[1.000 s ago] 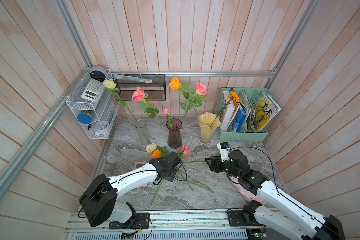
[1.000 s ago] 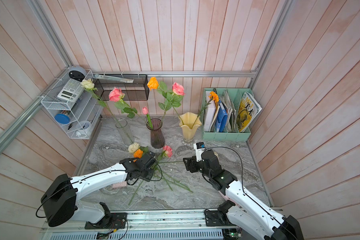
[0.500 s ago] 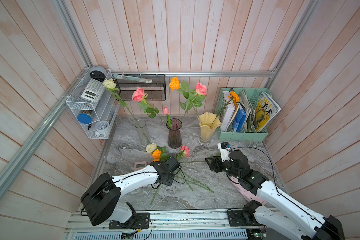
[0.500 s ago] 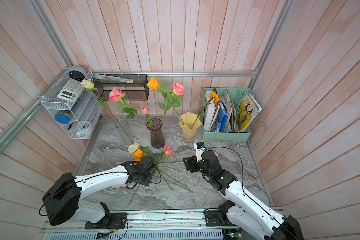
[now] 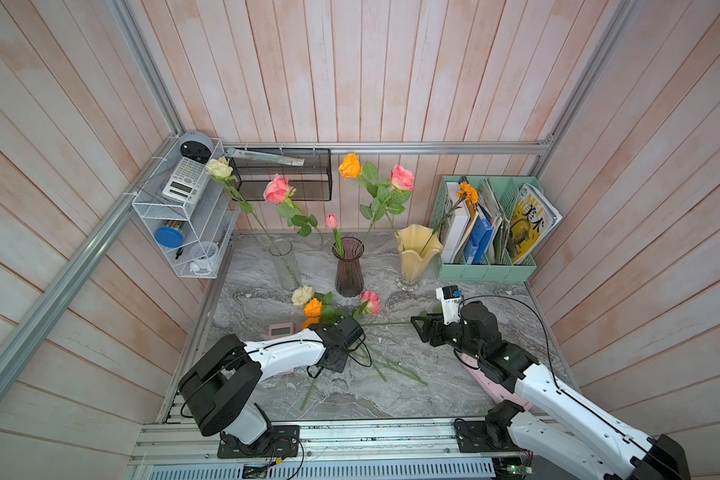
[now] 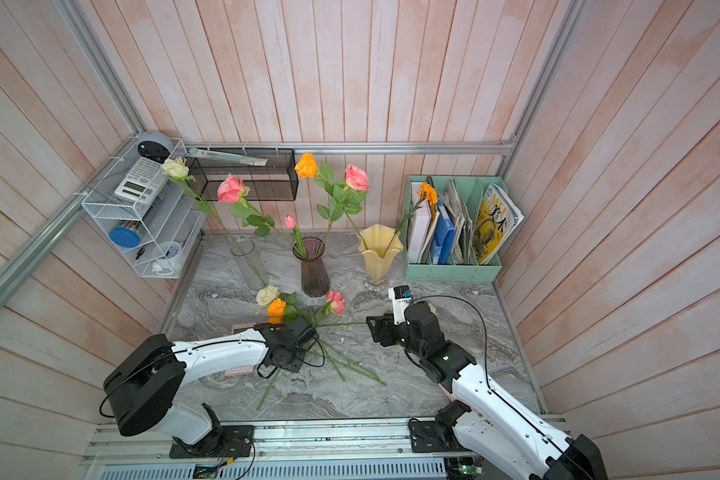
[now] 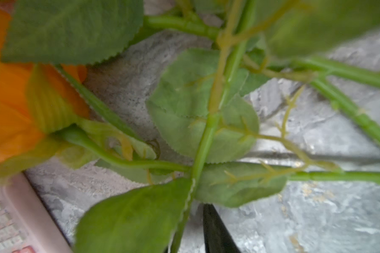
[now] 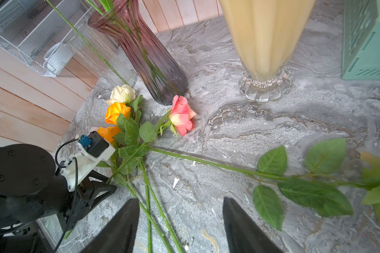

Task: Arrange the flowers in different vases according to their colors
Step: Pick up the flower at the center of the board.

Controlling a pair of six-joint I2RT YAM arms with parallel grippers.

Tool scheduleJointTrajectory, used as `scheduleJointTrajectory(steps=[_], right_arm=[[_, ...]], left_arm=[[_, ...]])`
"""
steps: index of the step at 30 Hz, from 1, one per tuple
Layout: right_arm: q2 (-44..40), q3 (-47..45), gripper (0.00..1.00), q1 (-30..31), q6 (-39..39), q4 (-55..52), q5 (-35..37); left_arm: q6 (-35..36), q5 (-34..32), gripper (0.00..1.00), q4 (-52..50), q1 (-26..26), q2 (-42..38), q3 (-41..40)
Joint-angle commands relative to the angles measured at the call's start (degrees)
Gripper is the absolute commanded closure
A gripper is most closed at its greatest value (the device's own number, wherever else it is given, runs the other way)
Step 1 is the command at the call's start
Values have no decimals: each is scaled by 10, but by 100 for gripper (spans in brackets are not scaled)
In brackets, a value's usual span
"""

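The clear vase [image 5: 285, 266] holds a cream rose. Pink roses stand in the purple vase [image 5: 348, 268], and the yellow vase [image 5: 416, 257] holds two orange blooms. Loose flowers lie before them: cream [image 5: 302, 295], orange [image 5: 312, 307], pink [image 5: 370, 301]. My left gripper [image 5: 338, 353] is down over their crossed stems. In the left wrist view a green stem [image 7: 203, 142] runs between the narrowly open jaws of the left gripper [image 7: 187, 219], a leaf hiding one finger. My right gripper [image 8: 180, 200] hangs open above the table beside a long leafy stem [image 8: 206, 162].
A mint file holder [image 5: 487, 232] stands at the back right. A white wire rack [image 5: 184, 216] and a black mesh basket [image 5: 283, 174] hang on the walls. A pink calculator [image 5: 281, 330] lies by the left arm, and a pink flat thing [image 5: 495, 386] lies under the right arm.
My left arm has settled slightly lower onto the stems and its jaws have narrowed. The right arm and the flowers in the vases have not moved.
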Motion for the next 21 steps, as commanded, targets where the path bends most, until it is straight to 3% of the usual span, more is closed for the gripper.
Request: scheduleJointTrajectory(steps=[1,4,10,21], right_arm=[[-13,-10,33,-2,-1,0,-3],[-15,-12,33,-3,-1,-1,-3],[-13,-17,33,-2,2,8,-3],[28,-19,33,-2,8,31,-7]], left_arm=[[-6,-10,77,6,-1,22,6],[-9,-4,87,7,-2,10,9],[-4,5,96,-14,-5,-18,33],[-7,36,100,-68,-47,-105,85]])
